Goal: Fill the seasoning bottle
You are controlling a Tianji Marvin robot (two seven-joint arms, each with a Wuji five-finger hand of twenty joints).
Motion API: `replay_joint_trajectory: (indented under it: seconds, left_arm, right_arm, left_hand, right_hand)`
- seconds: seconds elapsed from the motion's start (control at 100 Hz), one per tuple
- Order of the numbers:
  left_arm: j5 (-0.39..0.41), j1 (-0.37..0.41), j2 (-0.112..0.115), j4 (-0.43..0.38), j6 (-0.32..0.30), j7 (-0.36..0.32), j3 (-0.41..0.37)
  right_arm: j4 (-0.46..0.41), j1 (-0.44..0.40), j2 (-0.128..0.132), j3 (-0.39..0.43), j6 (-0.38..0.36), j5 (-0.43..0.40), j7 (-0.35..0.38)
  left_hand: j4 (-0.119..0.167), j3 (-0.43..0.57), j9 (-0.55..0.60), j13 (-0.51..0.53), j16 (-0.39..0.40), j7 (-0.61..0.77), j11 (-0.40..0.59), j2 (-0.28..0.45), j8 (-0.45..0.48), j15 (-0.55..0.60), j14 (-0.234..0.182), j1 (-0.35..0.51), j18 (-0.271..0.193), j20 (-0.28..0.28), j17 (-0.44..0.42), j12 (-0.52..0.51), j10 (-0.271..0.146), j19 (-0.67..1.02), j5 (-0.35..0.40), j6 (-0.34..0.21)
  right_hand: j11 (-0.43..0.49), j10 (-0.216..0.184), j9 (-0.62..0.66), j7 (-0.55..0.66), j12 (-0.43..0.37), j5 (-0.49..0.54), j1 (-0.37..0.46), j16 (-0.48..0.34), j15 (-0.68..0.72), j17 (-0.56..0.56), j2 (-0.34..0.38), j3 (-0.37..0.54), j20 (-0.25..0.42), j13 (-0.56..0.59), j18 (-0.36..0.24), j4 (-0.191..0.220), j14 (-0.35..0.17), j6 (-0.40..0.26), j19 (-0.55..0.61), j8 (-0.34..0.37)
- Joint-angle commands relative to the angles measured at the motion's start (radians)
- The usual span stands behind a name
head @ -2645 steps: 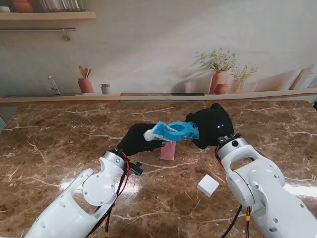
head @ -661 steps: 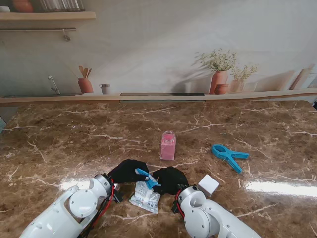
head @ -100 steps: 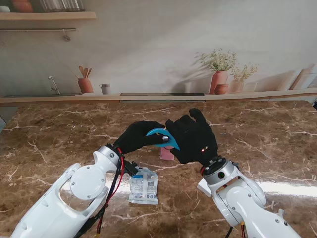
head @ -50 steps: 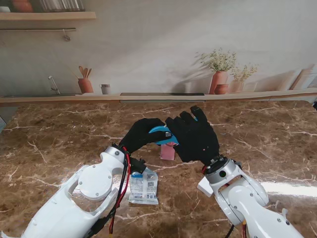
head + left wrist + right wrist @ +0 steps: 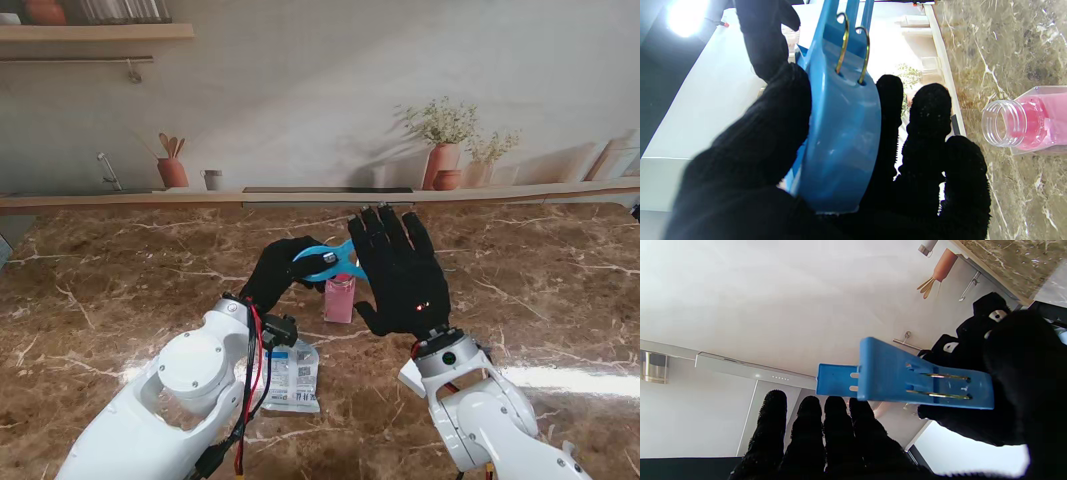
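The pink seasoning bottle (image 5: pixel 340 300) stands uncapped mid-table; its open mouth (image 5: pixel 998 123) shows in the left wrist view. My left hand (image 5: pixel 278 280) is raised just above and left of the bottle, shut on a blue clip (image 5: pixel 330 262) (image 5: pixel 840 133). The clip's handles point toward my right hand (image 5: pixel 400 272), which is held up beside it with fingers (image 5: pixel 813 433) straight and spread, holding nothing. In the right wrist view the clip (image 5: pixel 907 380) hangs in front of those fingers. A seasoning packet (image 5: pixel 291 376) lies flat on the table nearer to me, by my left forearm.
A white cube-shaped cap (image 5: pixel 408 373) sits on the marble table (image 5: pixel 120 290), half hidden behind my right wrist. A ledge with plant pots (image 5: pixel 445 160) and a utensil jar (image 5: pixel 173 170) runs along the far edge.
My right hand has lifted and straightened its fingers, coming off the clip. The left hand keeps the clip and has risen slightly, the clip now more exposed.
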Motion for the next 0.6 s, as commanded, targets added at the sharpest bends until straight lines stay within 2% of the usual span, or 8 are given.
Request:
replay_joint_trajectory:
  seconds: [0.0,0.16,0.28,0.38,0.44,0.46,0.52,0.59]
  left_arm:
    - [0.017,0.008,-0.002,-0.007,0.005,-0.014,-0.002]
    - [-0.009,0.021,0.005,-0.020,0.009,-0.042,-0.014]
    - [-0.041,0.030,0.012,-0.029,0.011,-0.075,-0.025]
    - [-0.069,0.037,0.015,-0.034,0.015,-0.093,-0.031]
    - [-0.077,0.040,0.017,-0.037,0.015,-0.098,-0.034]
    - [-0.077,0.041,0.017,-0.038,0.016,-0.099,-0.034]
    - [-0.080,0.041,0.019,-0.036,0.013,-0.109,-0.036]
    - [-0.096,0.044,0.020,-0.040,0.015,-0.117,-0.039]
  right_arm:
    - [0.018,0.000,-0.009,-0.012,0.019,0.003,0.003]
    - [0.037,0.023,-0.009,-0.035,0.069,-0.024,-0.008]
    - [0.057,0.048,-0.007,-0.053,0.106,-0.054,-0.022]
    - [0.073,0.065,-0.006,-0.064,0.136,-0.072,-0.033]
    - [0.082,0.071,-0.006,-0.068,0.152,-0.080,-0.042]
    - [0.084,0.073,-0.006,-0.069,0.155,-0.082,-0.045]
    - [0.089,0.077,-0.005,-0.070,0.161,-0.087,-0.053]
    - [0.095,0.080,-0.004,-0.070,0.164,-0.089,-0.068]
  left_hand:
    - [0.056,0.222,0.051,0.041,0.008,0.169,0.022,0.081,0.037,0.049,0.030,0.170,0.000,0.026,0.009,0.015,-0.001,0.072,0.046,-0.200]
    - [0.057,0.223,0.054,0.045,0.007,0.173,0.028,0.076,0.041,0.054,0.030,0.171,-0.002,0.027,0.012,0.016,-0.001,0.075,0.046,-0.198]
    - [0.058,0.225,0.056,0.044,0.006,0.173,0.034,0.075,0.042,0.056,0.030,0.171,-0.002,0.028,0.010,0.018,0.000,0.076,0.047,-0.196]
    - [0.059,0.225,0.055,0.043,0.007,0.174,0.037,0.078,0.045,0.058,0.035,0.172,0.001,0.028,0.007,0.018,0.004,0.075,0.047,-0.192]
    - [0.059,0.225,0.053,0.041,0.007,0.173,0.039,0.077,0.046,0.059,0.035,0.174,0.001,0.029,0.007,0.019,0.005,0.075,0.047,-0.190]
    - [0.059,0.224,0.054,0.042,0.007,0.173,0.039,0.076,0.047,0.060,0.036,0.174,0.001,0.029,0.007,0.019,0.005,0.075,0.047,-0.190]
    - [0.059,0.222,0.051,0.039,0.007,0.170,0.039,0.081,0.048,0.060,0.032,0.172,-0.002,0.030,0.004,0.018,0.003,0.074,0.044,-0.194]
    - [0.061,0.221,0.049,0.035,0.008,0.168,0.039,0.082,0.050,0.059,0.038,0.176,-0.002,0.030,-0.001,0.018,0.007,0.072,0.046,-0.188]
  right_hand:
    - [-0.025,0.044,-0.053,-0.020,-0.029,-0.058,-0.045,-0.030,-0.025,-0.023,0.002,-0.004,-0.022,-0.053,-0.004,0.028,0.024,0.046,-0.033,-0.004]
    - [-0.003,0.029,-0.091,-0.011,-0.052,-0.098,-0.005,-0.046,-0.024,-0.029,-0.006,-0.015,-0.020,-0.080,-0.012,0.033,0.006,0.017,-0.032,0.026]
    - [0.041,0.004,-0.052,0.010,-0.041,-0.068,0.042,-0.038,0.003,-0.007,-0.025,-0.015,-0.011,-0.044,-0.008,0.038,-0.003,-0.016,-0.015,0.045]
    - [0.115,-0.027,0.046,0.057,-0.004,0.023,0.120,-0.014,0.046,0.018,-0.007,-0.044,0.001,0.022,0.002,0.053,-0.001,-0.053,0.015,0.050]
    - [0.154,-0.044,0.103,0.086,0.034,0.068,0.173,0.014,0.077,0.025,0.092,-0.123,0.006,0.060,0.009,0.090,-0.001,-0.067,0.035,0.040]
    - [0.163,-0.050,0.119,0.094,0.041,0.083,0.190,0.020,0.085,0.028,0.104,-0.134,0.008,0.069,0.010,0.098,-0.002,-0.074,0.041,0.039]
    - [0.198,-0.071,0.184,0.128,0.069,0.138,0.224,0.040,0.115,0.043,0.108,-0.131,0.018,0.105,0.012,0.116,-0.008,-0.101,0.066,0.044]
    - [0.228,-0.096,0.250,0.173,0.102,0.186,0.231,0.052,0.134,0.057,0.100,-0.088,0.020,0.135,0.013,0.115,-0.015,-0.138,0.084,0.058]
